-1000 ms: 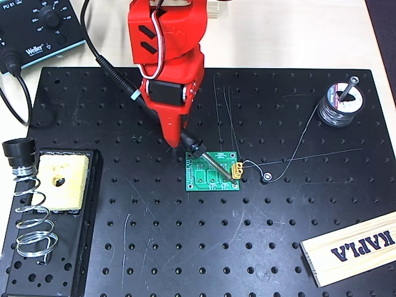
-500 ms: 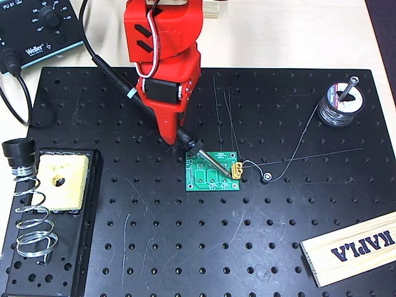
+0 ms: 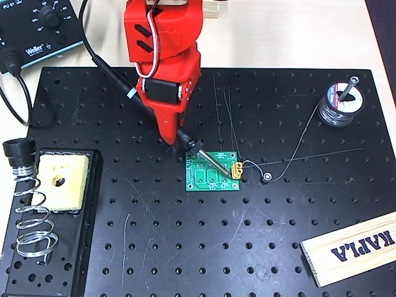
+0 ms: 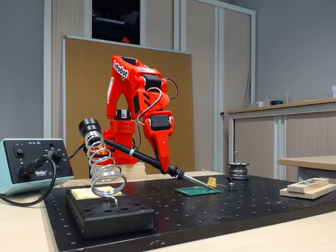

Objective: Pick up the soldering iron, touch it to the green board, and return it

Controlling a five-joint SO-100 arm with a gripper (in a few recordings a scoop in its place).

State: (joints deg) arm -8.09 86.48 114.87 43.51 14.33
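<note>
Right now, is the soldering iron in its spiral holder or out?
Out: the end effector holds the soldering iron slanted, tip at the green board.

Electronics lab or workshop within an office-type room. Evidence: Weller soldering station [image 3: 38, 28], spiral iron holder [image 4: 103, 163] with sponge [image 3: 60, 180], solder spool [image 3: 340, 103], black perforated plate [image 3: 185, 247] on a pale bench [image 3: 278, 34]. Cabinets [image 4: 283, 131] and a pinboard [image 4: 79, 79] line grey walls.
</note>
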